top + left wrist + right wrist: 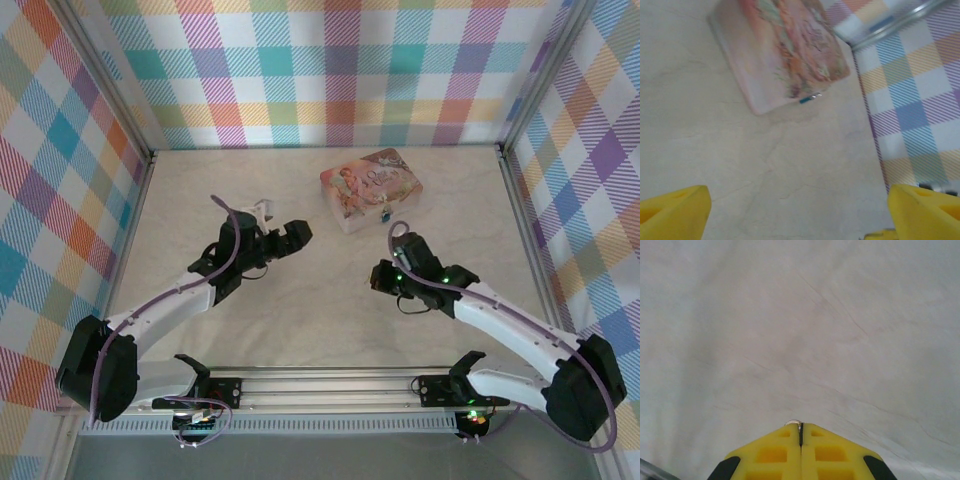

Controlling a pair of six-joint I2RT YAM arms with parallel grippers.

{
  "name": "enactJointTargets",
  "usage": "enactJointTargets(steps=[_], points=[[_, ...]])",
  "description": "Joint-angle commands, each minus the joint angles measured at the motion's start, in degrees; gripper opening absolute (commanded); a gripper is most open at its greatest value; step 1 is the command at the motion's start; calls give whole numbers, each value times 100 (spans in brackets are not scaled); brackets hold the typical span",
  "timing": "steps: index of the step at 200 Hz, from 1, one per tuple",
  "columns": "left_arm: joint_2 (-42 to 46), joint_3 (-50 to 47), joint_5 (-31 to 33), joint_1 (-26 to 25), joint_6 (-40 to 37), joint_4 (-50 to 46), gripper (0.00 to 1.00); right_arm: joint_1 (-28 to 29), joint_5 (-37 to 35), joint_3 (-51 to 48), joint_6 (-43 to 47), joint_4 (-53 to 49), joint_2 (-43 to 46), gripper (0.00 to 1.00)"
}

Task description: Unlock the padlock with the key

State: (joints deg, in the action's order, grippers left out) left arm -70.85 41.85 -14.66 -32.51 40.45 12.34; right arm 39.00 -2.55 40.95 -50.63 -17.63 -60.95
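Right jaws pinch the key [794, 423], padlock [810, 98] sits against pink tin [775, 50]

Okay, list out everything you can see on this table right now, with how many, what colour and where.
tin: one, pink with a picture on the lid, far part of the table, right of centre
padlock: one, blue with a silvery shackle, at the tin's near edge
key: one, a silvery bit peeking from the right fingertips; likely the key, too little shows to be sure
table: one, pale marbled
walls: three, pastel checked, left, far and right
rail: one, silvery, near edge
arms: two, white and black, left and right
left fingers: two, yellow, wide apart, nothing between
right fingers: two, yellow, shut
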Motion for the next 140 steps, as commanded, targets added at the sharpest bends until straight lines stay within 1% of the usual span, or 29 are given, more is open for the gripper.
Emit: enactJointTargets(steps=[1,36,60,93,106,140], points=[[126,272,-118,-301,-207,496,85,37,-170,169,-845,952,56,0],[-35,383,-38,-690,-196,853,77,28,-320,255,-1667,1256,99,0],[-286,524,46,-923,-231,886,71,24,-235,273,-2078,1445,74,0],[-663,706,13,-1130,-159,1071,65,28,-57,362,-2170,1536,21,0],[-807,794,-20,-1207,-174,1077,61,28,-60,349,-2214,1566,30,0],[-1087,872,49,-1355,-84,1182,55,28,-49,301,-2256,1622,51,0]])
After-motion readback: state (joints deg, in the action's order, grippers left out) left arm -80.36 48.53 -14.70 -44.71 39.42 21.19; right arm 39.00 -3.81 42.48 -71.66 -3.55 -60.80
